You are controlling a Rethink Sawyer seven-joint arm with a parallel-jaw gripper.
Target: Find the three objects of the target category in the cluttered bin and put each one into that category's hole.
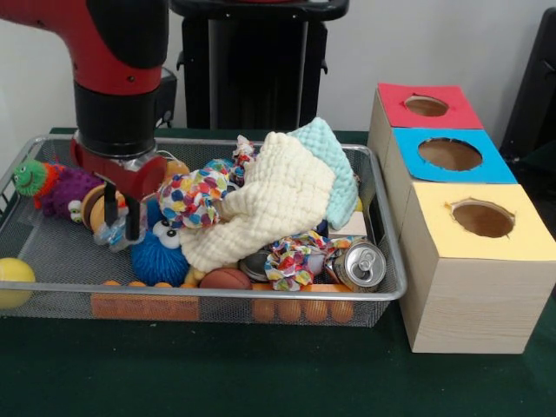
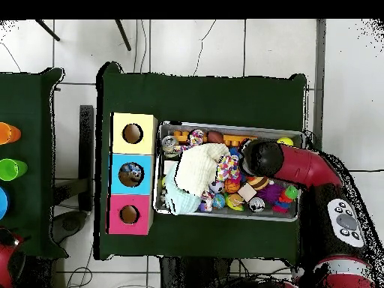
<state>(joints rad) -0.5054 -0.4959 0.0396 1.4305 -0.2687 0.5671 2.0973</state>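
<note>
Front view first: the bin (image 1: 393, 287) is packed; a cream waffle cloth (image 1: 274, 204) with a pale blue cloth (image 1: 334, 161) beneath it is heaped over the middle, a silver can (image 1: 360, 264) lies at the front corner nearest the boxes, a blue furry ball (image 1: 161, 252) and a purple caterpillar toy (image 1: 56, 187) sit toward the other end; the end effector (image 1: 122, 228) is down among them, clenched on a crinkled clear bottle (image 1: 113, 230); a yellow ball (image 1: 15, 280) rests against the bin's outer wall; open green bench (image 1: 217, 373) lies in front; the blue-framed hole (image 1: 450, 154) sits between red and yellow ones, well apart from the bottle; overhead, something lies inside the blue hole.
</note>
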